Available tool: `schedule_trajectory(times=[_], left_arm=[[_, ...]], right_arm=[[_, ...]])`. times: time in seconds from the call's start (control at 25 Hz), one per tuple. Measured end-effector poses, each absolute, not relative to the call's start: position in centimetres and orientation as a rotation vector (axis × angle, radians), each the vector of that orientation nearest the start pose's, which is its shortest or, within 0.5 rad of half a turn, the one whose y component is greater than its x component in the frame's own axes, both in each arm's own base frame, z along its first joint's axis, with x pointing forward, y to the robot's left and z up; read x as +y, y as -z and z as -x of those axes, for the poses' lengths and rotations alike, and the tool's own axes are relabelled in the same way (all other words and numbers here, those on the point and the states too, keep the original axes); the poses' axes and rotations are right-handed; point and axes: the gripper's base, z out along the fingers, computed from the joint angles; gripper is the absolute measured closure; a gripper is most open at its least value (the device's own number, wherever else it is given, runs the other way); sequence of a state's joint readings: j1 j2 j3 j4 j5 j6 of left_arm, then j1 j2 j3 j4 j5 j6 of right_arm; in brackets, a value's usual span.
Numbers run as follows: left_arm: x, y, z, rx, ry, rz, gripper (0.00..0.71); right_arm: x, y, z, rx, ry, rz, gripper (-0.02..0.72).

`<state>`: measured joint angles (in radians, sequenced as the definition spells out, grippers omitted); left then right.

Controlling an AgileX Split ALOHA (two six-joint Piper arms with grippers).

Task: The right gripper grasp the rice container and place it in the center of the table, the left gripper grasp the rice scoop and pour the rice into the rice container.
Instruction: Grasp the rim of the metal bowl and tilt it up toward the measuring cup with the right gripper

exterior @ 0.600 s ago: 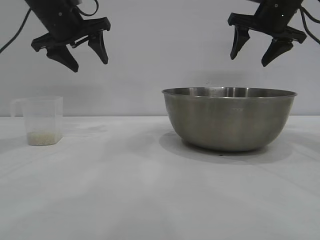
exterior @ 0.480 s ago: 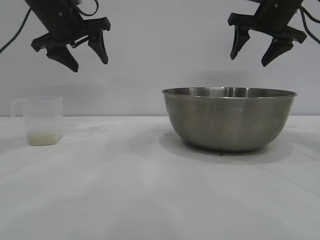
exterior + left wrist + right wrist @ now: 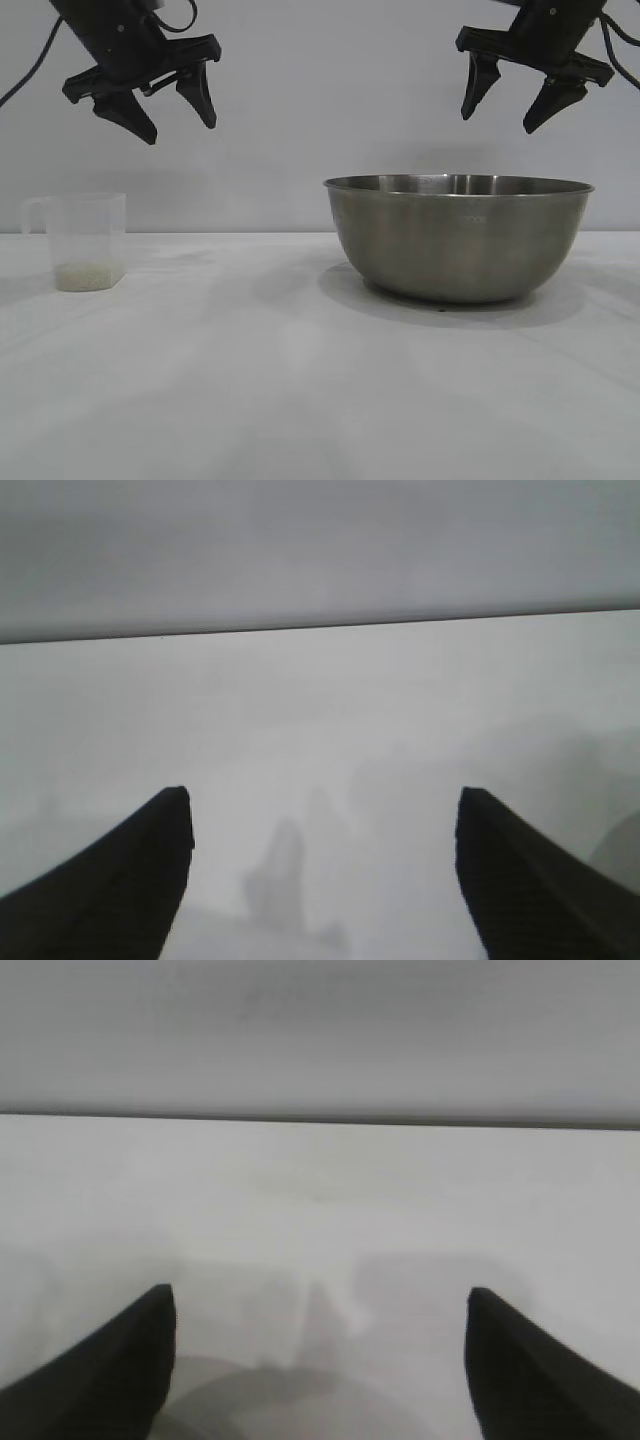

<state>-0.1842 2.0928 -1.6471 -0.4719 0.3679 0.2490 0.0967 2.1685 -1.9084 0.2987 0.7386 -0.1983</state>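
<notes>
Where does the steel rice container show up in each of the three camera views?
Exterior view: the rice container stands right of centre on the table, below the right claw.
Left wrist view: only a grey curved edge at the frame's border, too blurred to tell.
Right wrist view: its rim curves between the claw's fingers.
Shared landmark: the table's far edge against the grey wall.
</notes>
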Motion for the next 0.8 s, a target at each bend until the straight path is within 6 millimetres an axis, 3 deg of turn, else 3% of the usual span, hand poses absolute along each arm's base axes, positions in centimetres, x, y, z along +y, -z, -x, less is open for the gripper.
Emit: schedule_trajectory(times=[0.36, 0.64, 0.8], left_arm=[[-10.3, -22.4, -47.5, 2.277, 0.38, -0.082, 0.218], [-10.3, -22.4, -47.5, 2.278, 0.369, -0.093, 0.218], [-10.3, -22.4, -47.5, 2.278, 0.369, -0.093, 0.218]], right_arm=[[6.1, -26.6, -46.9, 2.586, -0.232, 0.281, 0.159], [6.0, -26.5, -44.7, 2.804, -0.256, 0.35, 0.159], [6.0, -26.4, -44.3, 2.845, -0.27, 0.36, 0.159]])
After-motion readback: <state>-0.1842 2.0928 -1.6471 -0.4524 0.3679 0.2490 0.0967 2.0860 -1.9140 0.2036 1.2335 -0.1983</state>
